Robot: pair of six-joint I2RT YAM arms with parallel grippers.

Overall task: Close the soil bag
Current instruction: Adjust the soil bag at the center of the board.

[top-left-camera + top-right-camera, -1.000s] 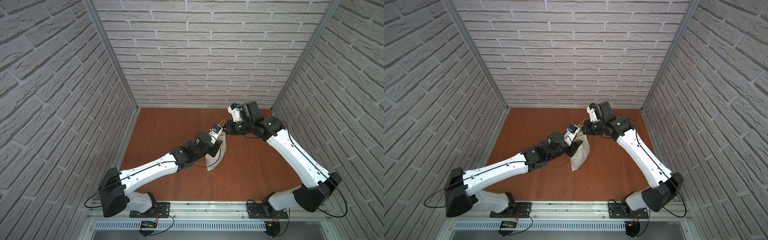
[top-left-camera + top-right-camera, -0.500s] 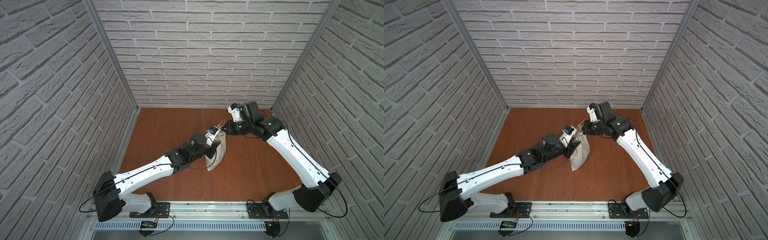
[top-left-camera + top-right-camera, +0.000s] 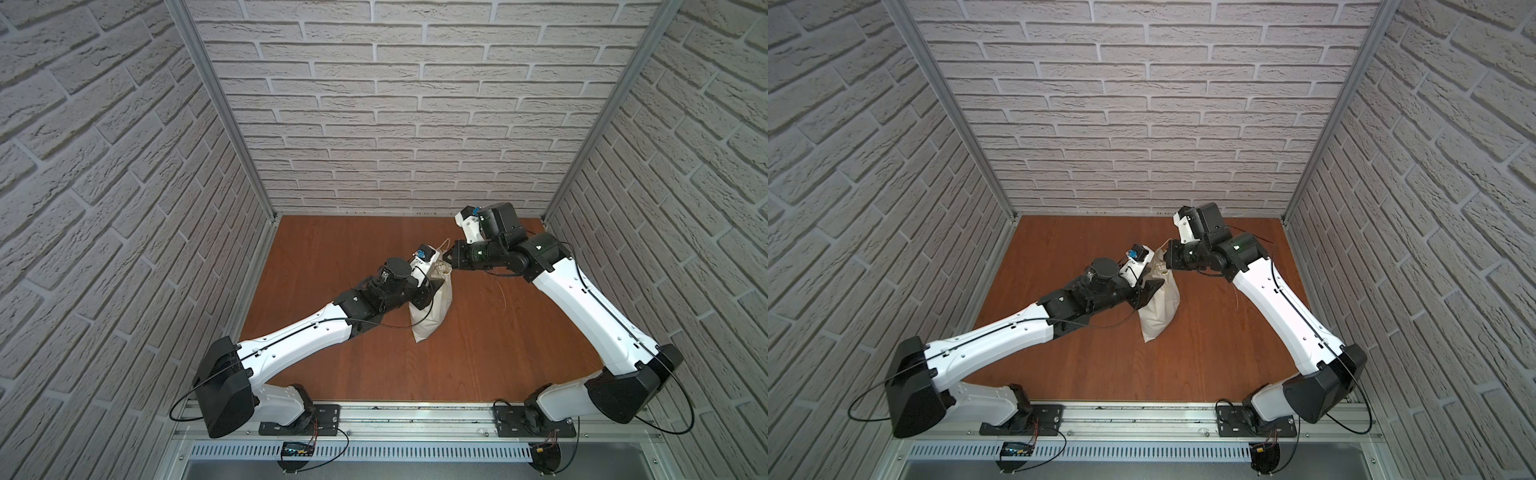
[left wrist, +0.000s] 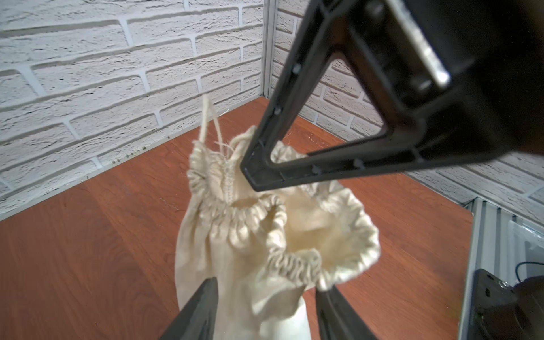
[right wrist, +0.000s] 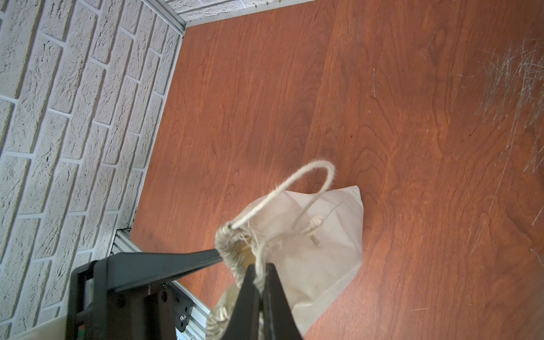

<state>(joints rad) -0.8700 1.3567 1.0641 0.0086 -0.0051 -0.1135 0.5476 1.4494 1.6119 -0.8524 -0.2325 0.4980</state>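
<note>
Soil bag hangs over mid-surface, between the two arms. Its mouth is part gathered and gapes in the left wrist view. Right gripper is pressed together on the gathered neck, with the cord looping free beside it. Left gripper is spread, with fingers either side of the cloth below the rim.

Cream cloth drawstring soil bag: middle of brown wooden desk, neck up.
Left tool: astride its left side.
Right tool: at its neck, right.
</note>
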